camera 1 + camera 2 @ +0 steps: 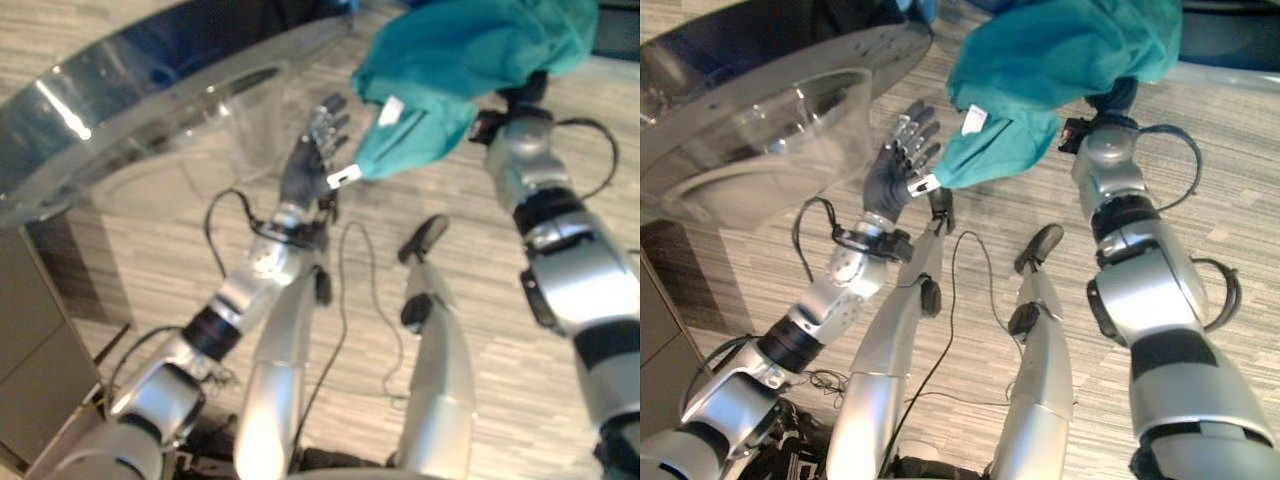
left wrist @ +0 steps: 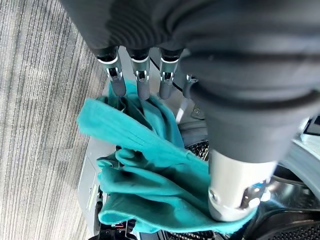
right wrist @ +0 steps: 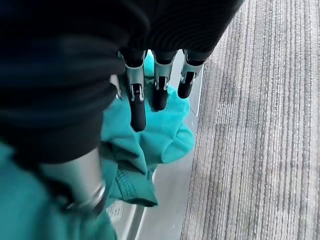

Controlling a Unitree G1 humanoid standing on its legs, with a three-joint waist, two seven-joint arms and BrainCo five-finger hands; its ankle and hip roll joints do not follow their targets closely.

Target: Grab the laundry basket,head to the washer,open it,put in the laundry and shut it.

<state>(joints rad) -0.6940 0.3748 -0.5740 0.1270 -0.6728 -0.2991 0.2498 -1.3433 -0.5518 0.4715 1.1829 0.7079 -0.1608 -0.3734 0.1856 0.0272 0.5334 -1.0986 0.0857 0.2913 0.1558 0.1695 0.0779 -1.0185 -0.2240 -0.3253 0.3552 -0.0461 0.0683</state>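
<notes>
Door already swung open at far left — glass bowl and chrome ring tilted out over the floor. Judged past the fetching, the walk and the opening; loading under way, shutting not yet done. No basket to be made out.

Next across, left hand raised between door and cloth, palm toward the cloth, fingers straight and spread, clamped on nothing; just beside the lower corner of the garment, below the white label — contact not certain from the head views. In the left wrist view, teal folds lying past the fingertips, with the drum glimpsed behind them.

At right, garment bunched and held aloft, draped over the right hand; from the head views, hand buried under the cloth. In the right wrist view, fingers pointing fairly straight against the cloth, thumb large at left — cannot tell whether clamped or merely carrying.

Counted: one door, one teal garment, one label, two hands. Still to do, by this reading — garment into the drum, then door shut.
</notes>
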